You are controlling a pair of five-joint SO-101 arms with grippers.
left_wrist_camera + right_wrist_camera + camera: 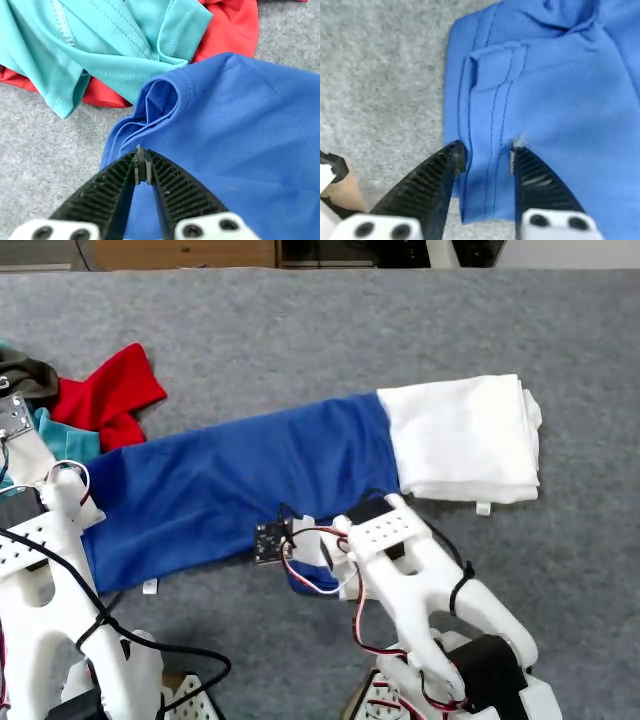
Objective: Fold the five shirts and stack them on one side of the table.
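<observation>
The blue shirt (pixel 240 480) lies in a long strip across the grey table (pixel 300 330), between the folded white shirt (pixel 460 440) and the red shirt (pixel 105 395) and teal shirt (pixel 100 40). The left gripper (pixel 141 170) is closed at the blue shirt's corner (whether it pinches cloth, I cannot tell). The right gripper (pixel 487 152) stands open astride its hem.

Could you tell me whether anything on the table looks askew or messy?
The blue shirt lies slanted across the table, its corner bunched into a ridge beside the crumpled teal shirt and red shirt.
</observation>
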